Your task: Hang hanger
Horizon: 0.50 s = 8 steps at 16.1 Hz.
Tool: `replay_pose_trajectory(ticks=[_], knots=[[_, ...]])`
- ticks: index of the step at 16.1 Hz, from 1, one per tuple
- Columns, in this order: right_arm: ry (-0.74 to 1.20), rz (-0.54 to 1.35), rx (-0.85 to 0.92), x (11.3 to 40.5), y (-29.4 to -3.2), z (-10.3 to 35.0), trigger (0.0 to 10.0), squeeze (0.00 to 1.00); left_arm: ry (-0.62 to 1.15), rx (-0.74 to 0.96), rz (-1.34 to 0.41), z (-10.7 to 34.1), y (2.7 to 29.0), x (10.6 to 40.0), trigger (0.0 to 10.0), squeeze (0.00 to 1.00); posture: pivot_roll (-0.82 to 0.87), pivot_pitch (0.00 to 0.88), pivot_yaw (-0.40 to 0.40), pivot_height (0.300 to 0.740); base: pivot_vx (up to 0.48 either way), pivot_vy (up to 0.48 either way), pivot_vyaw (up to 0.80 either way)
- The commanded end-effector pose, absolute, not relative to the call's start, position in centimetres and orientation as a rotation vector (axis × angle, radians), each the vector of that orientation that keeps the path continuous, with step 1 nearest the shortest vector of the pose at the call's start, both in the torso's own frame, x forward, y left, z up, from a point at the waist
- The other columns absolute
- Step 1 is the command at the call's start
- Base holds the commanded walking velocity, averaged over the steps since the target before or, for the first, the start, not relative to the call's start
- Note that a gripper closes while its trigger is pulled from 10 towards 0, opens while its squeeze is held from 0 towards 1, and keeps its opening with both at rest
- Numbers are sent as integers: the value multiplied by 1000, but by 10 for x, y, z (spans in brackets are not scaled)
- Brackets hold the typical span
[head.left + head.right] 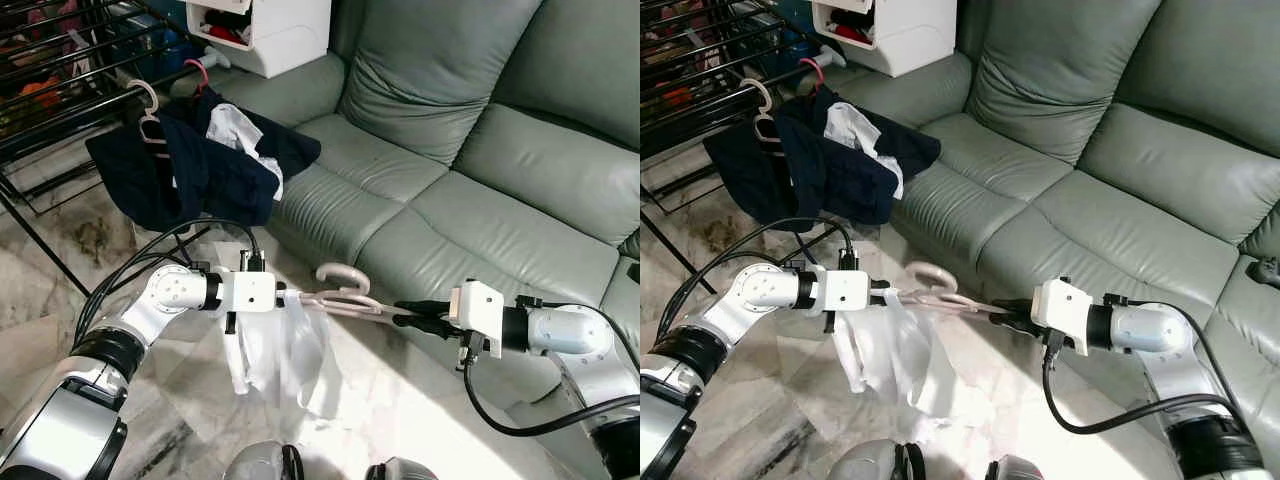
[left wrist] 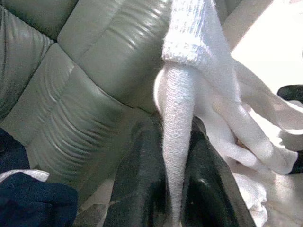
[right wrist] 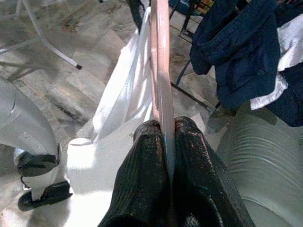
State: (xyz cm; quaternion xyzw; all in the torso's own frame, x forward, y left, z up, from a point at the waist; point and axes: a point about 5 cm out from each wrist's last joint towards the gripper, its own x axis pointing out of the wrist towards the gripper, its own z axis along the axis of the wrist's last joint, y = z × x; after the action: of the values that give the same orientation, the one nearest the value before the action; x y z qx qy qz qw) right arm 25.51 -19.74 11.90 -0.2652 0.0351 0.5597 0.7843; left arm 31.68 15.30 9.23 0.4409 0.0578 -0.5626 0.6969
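A pale pink hanger (image 1: 345, 290) with a white garment (image 1: 280, 355) draped on it is held level between my two arms, in front of the green sofa. My left gripper (image 1: 290, 297) is shut on the garment-covered end of the hanger (image 2: 177, 156). My right gripper (image 1: 405, 318) is shut on the hanger's other arm (image 3: 161, 94), its fingers (image 3: 147, 189) pinching the pink bar. The hook curls upward between the grippers. A black drying rack (image 1: 70, 95) stands at the upper left, with other hangers (image 1: 148, 100) and dark clothes (image 1: 190, 165) on it.
The green leather sofa (image 1: 450, 150) spans the right and back. A white storage unit (image 1: 265, 30) stands behind the sofa arm. Marble floor (image 1: 60, 300) lies below, with the rack's legs at the left. Black cables loop from both my arms.
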Motion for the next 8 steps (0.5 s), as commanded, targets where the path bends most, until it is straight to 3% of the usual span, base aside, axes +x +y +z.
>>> replay_pose_trajectory(ticks=[1,4,5,8], knots=[[1,1218,-573,259,-188,127,10000,0,98,982,-1256,100,148,321,0,0,-93,20,28,740,0,0,0],[-4,1214,-584,260,-187,126,10000,0,104,968,-1258,99,148,321,0,0,-93,21,27,740,0,0,0],[23,1230,-549,261,-186,125,10000,1000,114,958,-1260,98,149,320,0,0,-93,21,27,740,0,0,0],[58,1245,-519,260,-185,125,10000,1000,127,964,-1252,96,152,319,0,0,-91,20,27,740,0,0,0]])
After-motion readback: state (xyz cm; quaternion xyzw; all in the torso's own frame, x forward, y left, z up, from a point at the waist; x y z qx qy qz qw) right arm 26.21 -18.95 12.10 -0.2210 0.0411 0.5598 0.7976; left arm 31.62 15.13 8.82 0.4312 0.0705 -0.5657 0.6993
